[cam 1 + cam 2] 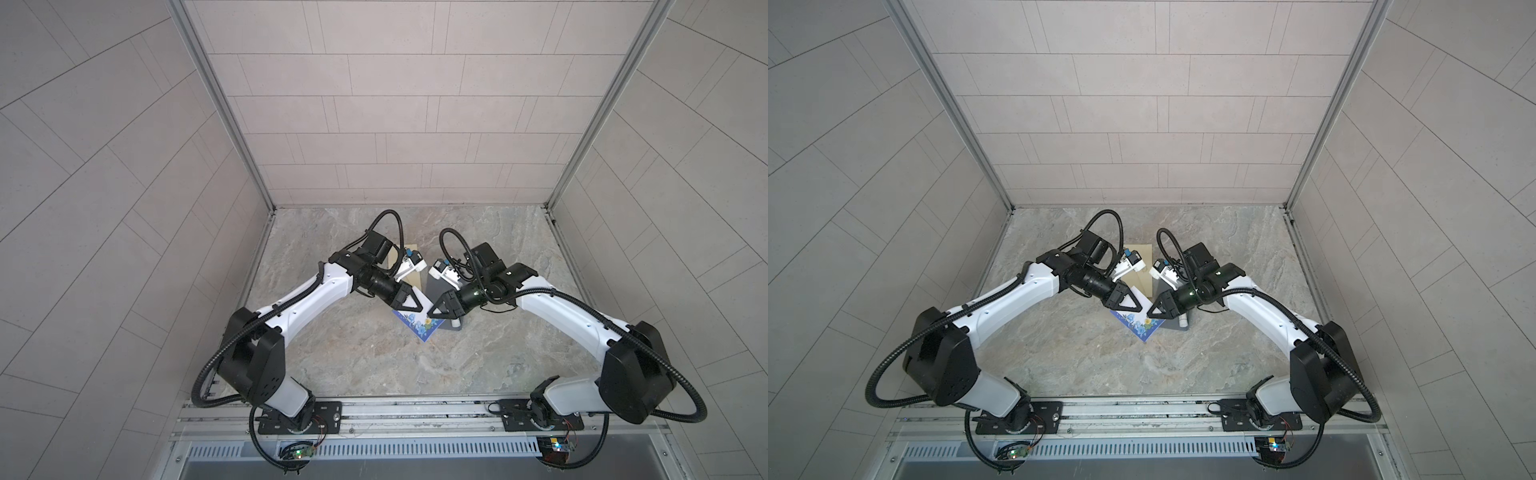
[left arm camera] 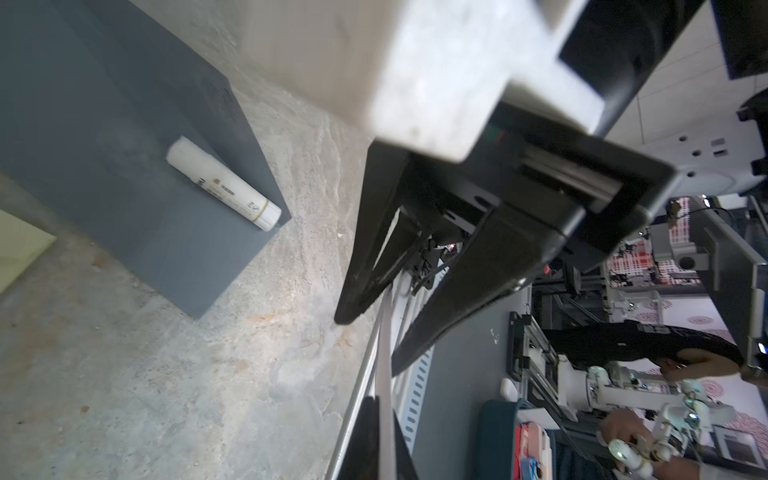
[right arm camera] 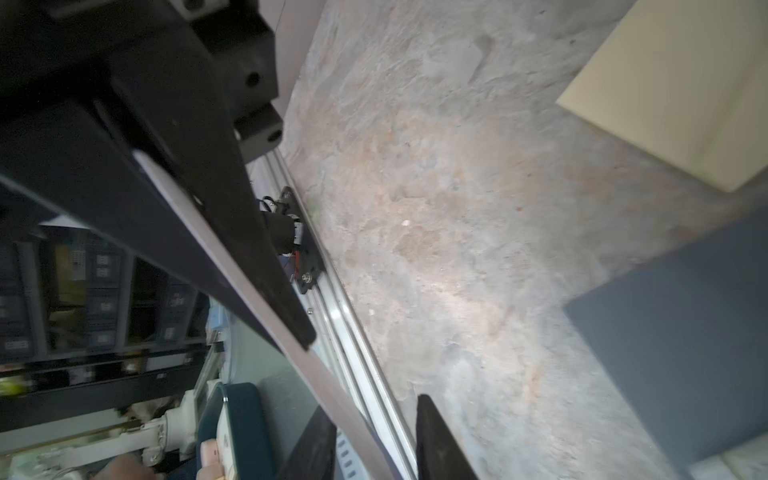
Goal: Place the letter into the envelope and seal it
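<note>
The letter (image 1: 417,328), a white card with a blue flower border, hangs above the table's middle between both grippers in both top views (image 1: 1140,327). My left gripper (image 1: 420,309) is shut on its upper edge; in the left wrist view the sheet (image 2: 384,353) runs edge-on into the closed jaws (image 2: 383,405). My right gripper (image 1: 430,316) is open, its fingers (image 3: 436,440) apart with the letter's edge (image 3: 257,291) passing between them. The tan envelope (image 1: 415,284) lies flat behind the grippers, partly hidden by the left arm.
A dark grey mat (image 1: 438,286) lies right of the envelope, under the right gripper. A white glue stick (image 1: 456,323) rests on its near corner, also in the left wrist view (image 2: 224,183). Tiled walls close three sides; a metal rail (image 1: 415,409) runs along the front.
</note>
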